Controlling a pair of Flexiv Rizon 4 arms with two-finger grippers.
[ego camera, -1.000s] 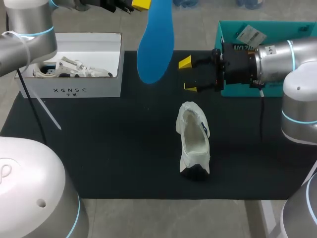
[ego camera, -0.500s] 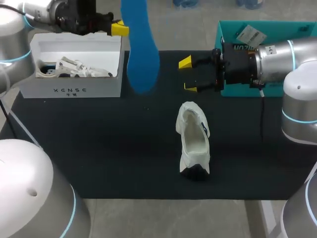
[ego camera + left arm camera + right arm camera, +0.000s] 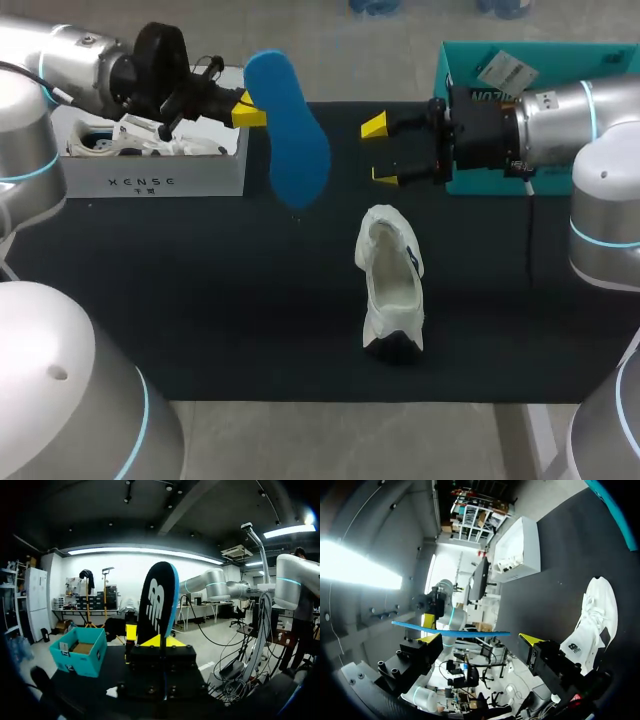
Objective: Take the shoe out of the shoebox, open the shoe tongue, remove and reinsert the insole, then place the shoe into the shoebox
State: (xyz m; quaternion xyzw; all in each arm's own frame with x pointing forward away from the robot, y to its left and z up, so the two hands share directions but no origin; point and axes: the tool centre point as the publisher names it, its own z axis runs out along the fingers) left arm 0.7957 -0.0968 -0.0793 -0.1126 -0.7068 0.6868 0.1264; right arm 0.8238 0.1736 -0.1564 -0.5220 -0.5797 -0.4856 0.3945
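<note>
Over at the far left corner of the bench (image 3: 330, 440), the white shoebox (image 3: 150, 170) sits open on the black mat (image 3: 200, 300), with a second shoe (image 3: 140, 135) lying inside it. Just past the box's right wall is the left hand (image 3: 250, 108), clenched on the blue insole (image 3: 290, 140). It is gripped near one end, and the rest slants out in the air above the mat. From the left wrist, the insole (image 3: 159, 600) stands upright between the yellow fingers (image 3: 131, 630), showing a dark face and a blue edge.

Moving to the middle of the bench, the white shoe (image 3: 390, 290) lies on the mat with its opening up, well apart from the shoebox and touched by neither hand.

Beyond it toward the far edge, the right hand (image 3: 385, 150) hangs released, with yellow tips spread and nothing between them. Its wrist view looks past the hand (image 3: 481, 639) to the insole (image 3: 450, 629) edge-on, with the shoe (image 3: 592, 620) beside it.

A teal box (image 3: 460, 70) occupies the far right corner.
</note>
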